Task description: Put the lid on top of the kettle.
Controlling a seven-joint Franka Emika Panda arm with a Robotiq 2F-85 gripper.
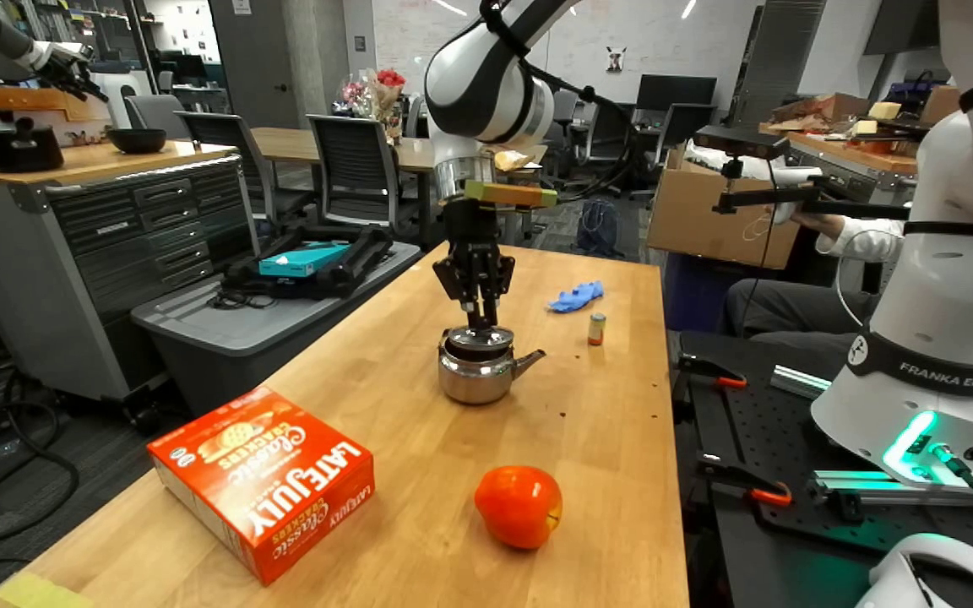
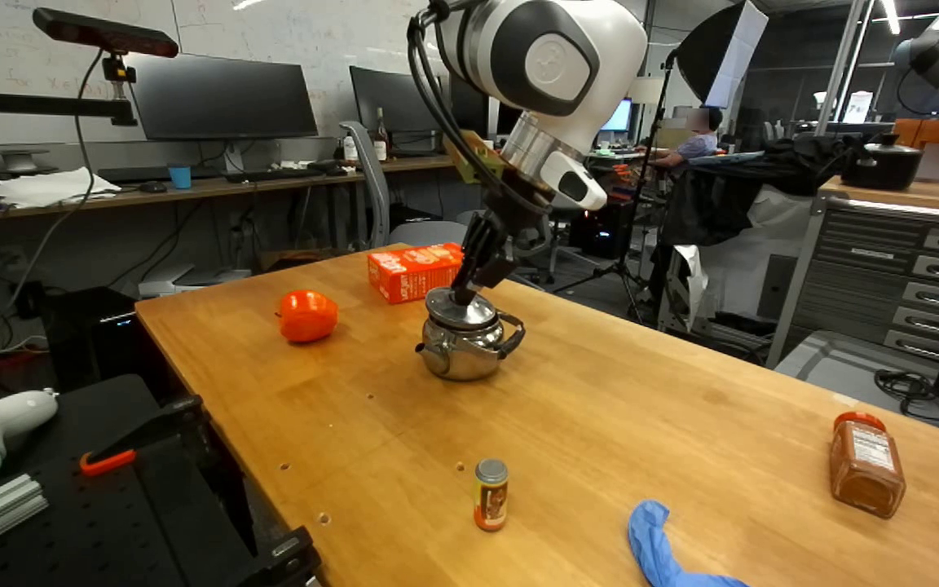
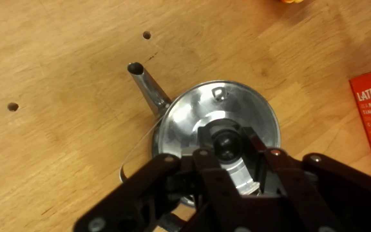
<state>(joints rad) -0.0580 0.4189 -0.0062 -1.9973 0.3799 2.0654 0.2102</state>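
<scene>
One gripper (image 1: 481, 319), black, at the lower end of a white arm (image 1: 486, 93); clenched on the black knob (image 3: 227, 146) of the lid (image 2: 461, 313).

One lid, round, silvery; held directly over the mouth of the kettle (image 1: 475, 380). In an exterior view a dark gap shows between it and part of the kettle's rim; whether its edge touches elsewhere cannot be told.

One kettle, squat, shiny steel; upright on a wooden table (image 1: 605, 405). Fitted with one short spout (image 3: 148, 88) and one dark handle (image 2: 512, 336), the latter hanging to the side.

One cracker box (image 1: 263, 473), red; flat on the table, apart from the kettle.

One fruit (image 1: 519, 507), orange-red; apart from both cracker box and kettle.

One small jar (image 2: 491, 493), grey cap; upright on the table.

One glove (image 1: 576, 297), blue, crumpled; on the table near the small jar.

One spice jar (image 2: 867, 465), red cap, white label, brown contents; on the table, well apart from the kettle.

Background: one black pot (image 1: 18, 148) and one dark bowl (image 1: 136, 140) on a cabinet (image 1: 30, 228); one teal box (image 1: 303, 259) above a grey bin (image 1: 225, 338).
</scene>
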